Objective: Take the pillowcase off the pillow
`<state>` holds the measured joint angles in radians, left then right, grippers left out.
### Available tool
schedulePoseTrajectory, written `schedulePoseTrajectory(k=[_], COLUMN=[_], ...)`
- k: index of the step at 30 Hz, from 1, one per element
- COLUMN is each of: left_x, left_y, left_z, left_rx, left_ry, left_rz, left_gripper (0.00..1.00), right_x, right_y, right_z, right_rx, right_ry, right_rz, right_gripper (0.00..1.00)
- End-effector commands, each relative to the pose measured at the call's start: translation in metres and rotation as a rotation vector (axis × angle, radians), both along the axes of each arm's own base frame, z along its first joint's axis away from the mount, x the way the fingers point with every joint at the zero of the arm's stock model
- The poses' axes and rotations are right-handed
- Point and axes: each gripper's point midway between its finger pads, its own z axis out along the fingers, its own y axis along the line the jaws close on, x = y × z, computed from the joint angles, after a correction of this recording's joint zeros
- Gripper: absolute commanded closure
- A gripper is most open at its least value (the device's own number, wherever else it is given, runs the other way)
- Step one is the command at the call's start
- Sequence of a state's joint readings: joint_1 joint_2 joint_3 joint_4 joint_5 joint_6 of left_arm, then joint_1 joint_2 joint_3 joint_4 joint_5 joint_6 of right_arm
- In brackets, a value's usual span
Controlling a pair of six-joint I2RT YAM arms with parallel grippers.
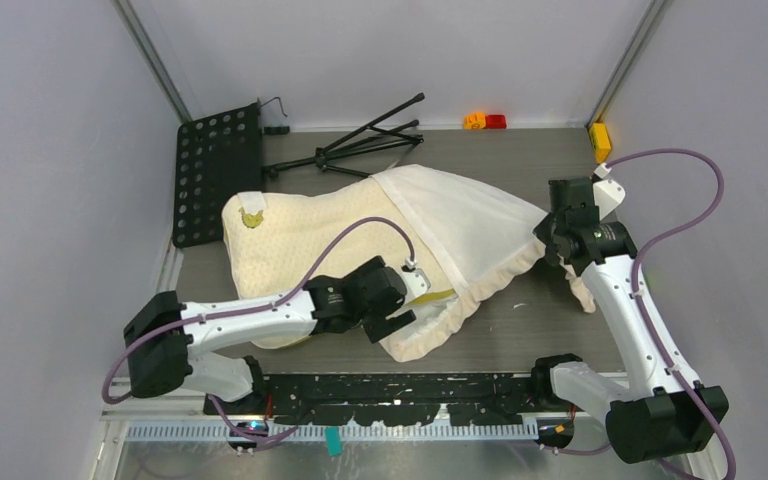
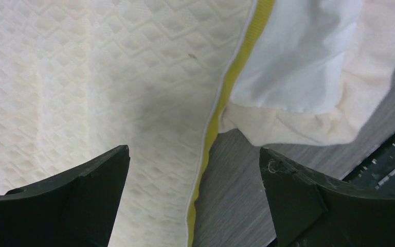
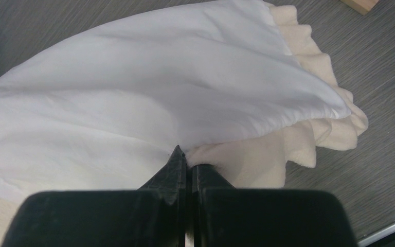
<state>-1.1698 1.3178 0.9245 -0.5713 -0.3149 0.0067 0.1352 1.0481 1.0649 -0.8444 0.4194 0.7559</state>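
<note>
At far left on the grey table [image 1: 530, 335], a black perforated panel [image 1: 218, 185] lies beside the pillow [image 1: 290, 240]. The pillow's dotted yellow left half, olive tag [image 1: 252, 217] included, lies bare, and its right end sits inside the pillowcase [image 1: 470, 230]. Centre: my left gripper [image 2: 194, 154] hovers with jaws spread wide and holding nothing, just above the pillow's near edge, where the yellow-green seam [image 2: 221, 98] runs into the mouth of the case. Right: the cream cloth rises in a taut tent towards my right gripper [image 3: 186, 162], which is pinched closed on the thin fabric just inside the ruffled border [image 3: 313, 139]. As I judge it, the case is about half off and the step in hand is anchoring the cushion so the cloth can be drawn away. To do that well, I should bring the left jaws down on the quilted edge alone, on the bare side of the seam. The frill must stay out of that bite, or I would be pulling against myself. The right arm should then pull low and steadily to the right, along the pillow's length. A jerk could slip the thin cloth from so small a pinch, and an unanchored pillow would likely slide along with its cover.
</note>
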Motion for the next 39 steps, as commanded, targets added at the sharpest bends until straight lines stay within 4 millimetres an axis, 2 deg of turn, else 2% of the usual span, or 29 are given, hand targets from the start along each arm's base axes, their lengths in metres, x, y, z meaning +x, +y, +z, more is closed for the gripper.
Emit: schedulePoseTrajectory(k=[1,4,7,9,12,13,17,18,25,33,36,39], left_x=[0.036,0.043,0.046,0.049,0.054,0.056,0.067,0.07,0.08,0.088,0.086,0.085], left_y=[-0.02,-0.025,-0.025,-0.02,-0.009,-0.005,0.018,0.026,0.082,0.146,0.158,0.159], left_z=[0.008,-0.006,-0.029,-0.036,-0.034,-0.03,-0.004,0.006,0.094,0.155,0.181,0.209], left_rx=[-0.046,-0.006,0.05,0.079,0.079,0.071,0.019,0.006,-0.189,-0.491,-0.533,-0.56], left_ry=[-0.17,-0.184,-0.168,-0.173,-0.205,-0.217,-0.26,-0.277,-0.378,-0.451,-0.497,-0.53], left_rz=[0.071,0.075,0.116,0.16,0.23,0.25,0.355,0.385,0.546,0.728,0.736,0.722], left_gripper=[0.0,0.0,0.08,0.21,0.45,0.52,0.95,1.0,1.0,1.0,1.0,1.0], right_x=[0.009,0.008,0.007,0.006,0.004,0.004,0.002,-0.001,-0.017,-0.044,-0.048,-0.036], right_y=[-0.001,-0.002,-0.004,-0.007,-0.012,-0.014,-0.022,-0.026,-0.057,-0.08,-0.087,-0.079], right_z=[0.017,0.019,0.02,0.018,0.019,0.019,0.021,0.022,0.026,0.051,0.061,0.067], right_rx=[0.008,0.004,-0.005,-0.015,-0.03,-0.034,-0.046,-0.049,-0.064,-0.086,-0.09,-0.059], right_ry=[-0.063,-0.07,-0.07,-0.064,-0.064,-0.066,-0.068,-0.074,-0.124,-0.247,-0.291,-0.306], right_rz=[-0.006,-0.005,-0.012,-0.023,-0.039,-0.044,-0.078,-0.1,-0.271,-0.429,-0.461,-0.407], right_gripper=[1.0,1.0,1.0,1.0,1.0,1.0,1.0,1.0,1.0,1.0,1.0,1.0])
